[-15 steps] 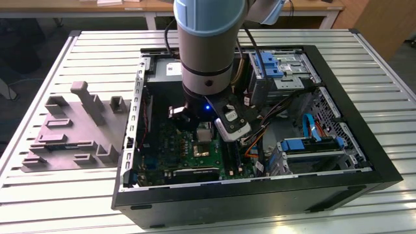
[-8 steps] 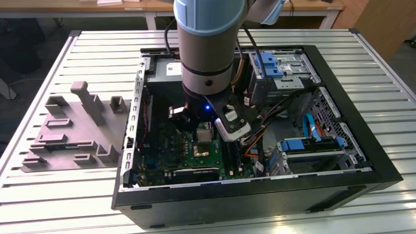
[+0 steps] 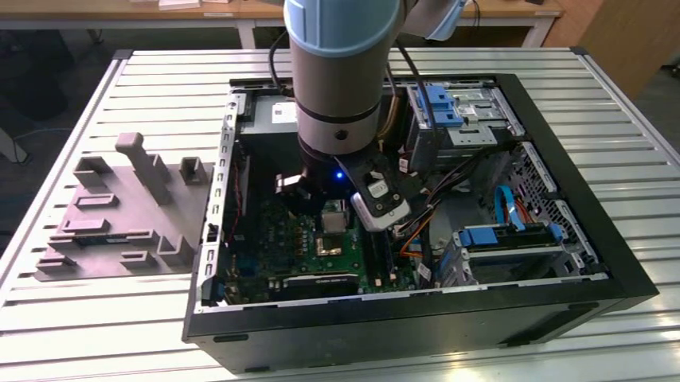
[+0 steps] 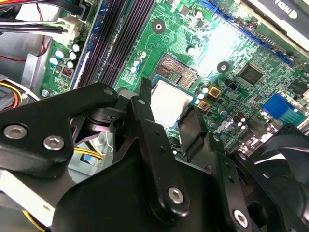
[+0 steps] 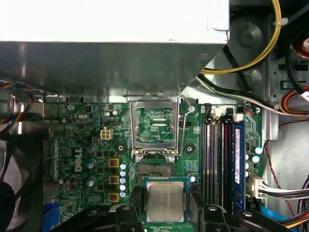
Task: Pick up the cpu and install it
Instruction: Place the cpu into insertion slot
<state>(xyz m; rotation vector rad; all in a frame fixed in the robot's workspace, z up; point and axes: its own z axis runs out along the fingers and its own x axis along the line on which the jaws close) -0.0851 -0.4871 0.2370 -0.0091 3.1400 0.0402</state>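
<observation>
- Pinched and held flat, pale metal lid up: the cpu [image 5: 165,202], raised off the board just beside the open socket [image 5: 154,170].
- Across that lid, faint print too fine to make out.
- Pressed in on it from two opposite sides: the tool [image 5: 165,193], one black finger [image 5: 135,200] against each green edge, the same hold visible in the second wrist view.
- Across the socket from the cpu, flipped up: the silver load frame [image 5: 133,123] with its wire lever, board showing through its window.
- Beneath everything, the green motherboard [image 5: 87,145], marked with white logo lettering beside a column of yellow-edged square parts.
- Alongside the socket, long memory slots [image 5: 215,159], black with one blue.
- Lying open side up, a black computer case [image 3: 595,223] holding the motherboard, a big grey metal box [image 5: 111,58] bearing a white label, drive bays with blue clips [image 3: 439,103] and bundles of coloured cable.
- Under the case, a slatted metal bench [image 3: 107,318], and also on it, just beside the case toward the exterior view's left, a grey moulded fixture [image 3: 117,215].
</observation>
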